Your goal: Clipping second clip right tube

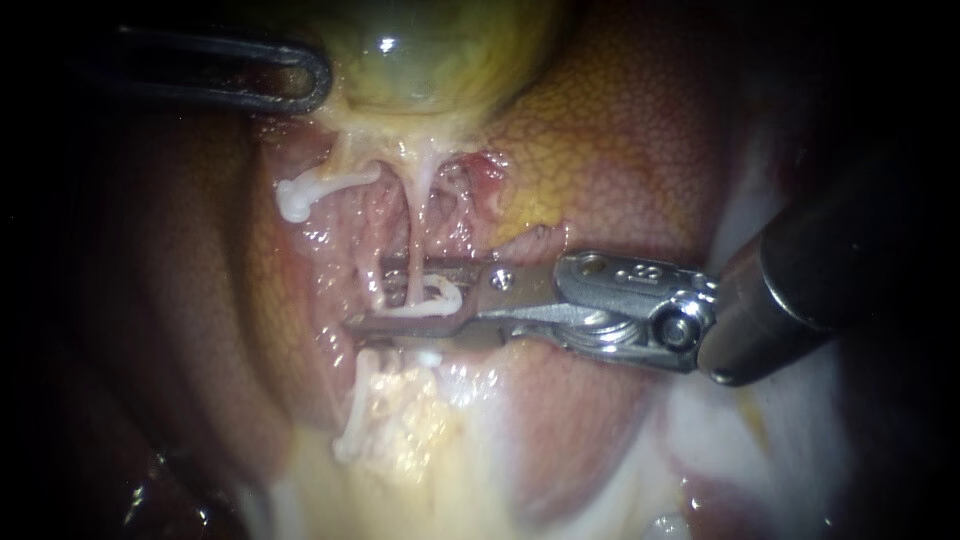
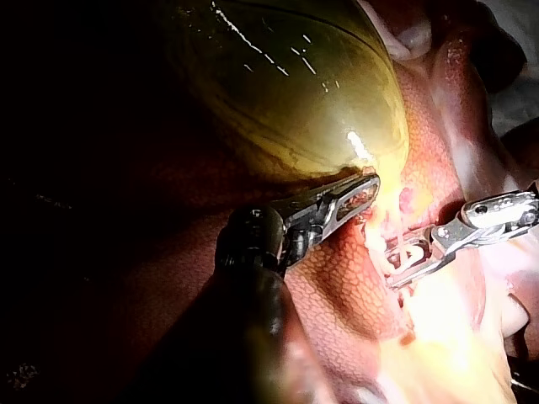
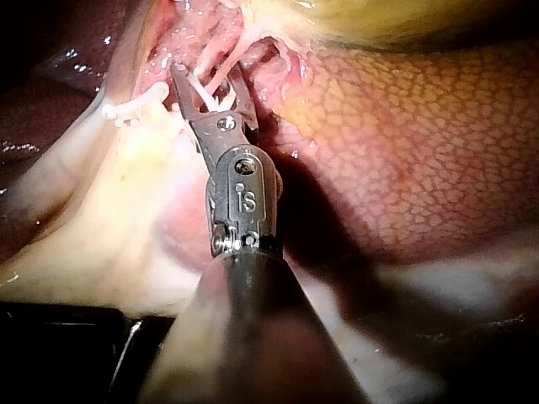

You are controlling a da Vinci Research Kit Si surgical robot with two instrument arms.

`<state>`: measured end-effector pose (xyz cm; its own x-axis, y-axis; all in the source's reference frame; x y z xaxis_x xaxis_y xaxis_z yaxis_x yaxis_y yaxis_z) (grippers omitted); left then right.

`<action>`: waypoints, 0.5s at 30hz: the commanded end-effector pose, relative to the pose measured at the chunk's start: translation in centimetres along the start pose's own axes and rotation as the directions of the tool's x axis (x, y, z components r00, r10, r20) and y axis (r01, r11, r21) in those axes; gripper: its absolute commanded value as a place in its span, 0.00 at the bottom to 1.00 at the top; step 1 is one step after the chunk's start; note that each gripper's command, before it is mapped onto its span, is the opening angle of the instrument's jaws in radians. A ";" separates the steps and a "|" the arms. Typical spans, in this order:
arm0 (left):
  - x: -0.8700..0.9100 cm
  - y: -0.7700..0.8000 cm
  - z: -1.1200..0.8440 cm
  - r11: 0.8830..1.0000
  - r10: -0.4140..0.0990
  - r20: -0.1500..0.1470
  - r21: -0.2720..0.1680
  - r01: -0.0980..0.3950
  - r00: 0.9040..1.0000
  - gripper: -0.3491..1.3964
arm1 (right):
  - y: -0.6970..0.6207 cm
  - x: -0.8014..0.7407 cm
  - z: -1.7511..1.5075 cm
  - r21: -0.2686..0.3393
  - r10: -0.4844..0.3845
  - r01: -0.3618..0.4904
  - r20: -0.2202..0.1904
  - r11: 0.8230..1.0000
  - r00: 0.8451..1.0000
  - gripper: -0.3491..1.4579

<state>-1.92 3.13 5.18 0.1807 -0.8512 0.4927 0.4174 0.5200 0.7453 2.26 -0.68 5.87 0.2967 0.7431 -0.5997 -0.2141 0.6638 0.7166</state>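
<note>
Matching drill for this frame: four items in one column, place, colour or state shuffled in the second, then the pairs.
1 gallbladder
2 left instrument
3 right tube
4 loaded clip

A white, curved, held in the jaws of the right instrument
B yellow-green, glossy
C pale strand running from below the gallbladder through the loaded clip
D dark tip at the gallbladder's edge

Pairs: 1-B, 2-D, 3-C, 4-A

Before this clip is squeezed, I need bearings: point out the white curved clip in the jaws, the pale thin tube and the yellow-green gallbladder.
white curved clip (image 1: 452, 296), endoscope view, its bend
pale thin tube (image 1: 413, 235), endoscope view, mid-length
yellow-green gallbladder (image 1: 440, 70), endoscope view, lower wall
</note>
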 end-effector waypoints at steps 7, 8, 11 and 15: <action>0.00 0.00 0.00 1.000 0.000 0.000 0.000 0.000 1.000 0.00 | 0.00 0.00 0.00 0.003 0.000 0.000 0.001 1.000 1.000 0.39; 0.00 0.00 -0.01 1.000 0.000 0.000 0.000 0.000 1.000 0.00 | 0.00 0.00 0.00 0.005 0.000 0.000 0.004 1.000 1.000 0.42; 0.00 0.00 -0.01 1.000 0.000 0.000 0.000 0.000 1.000 0.00 | 0.00 0.01 -0.01 0.010 -0.017 0.017 -0.001 1.000 1.000 0.46; 0.00 0.00 -0.01 1.000 0.000 0.000 0.000 0.000 1.000 0.00 | 0.00 -0.02 -0.08 0.012 -0.048 0.048 0.000 0.999 0.999 0.47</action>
<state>-1.91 3.13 5.17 0.1809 -0.8514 0.4924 0.4178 0.5198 0.7452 2.15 -0.69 5.86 0.3091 0.7089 -0.6339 -0.1857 0.6987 0.6909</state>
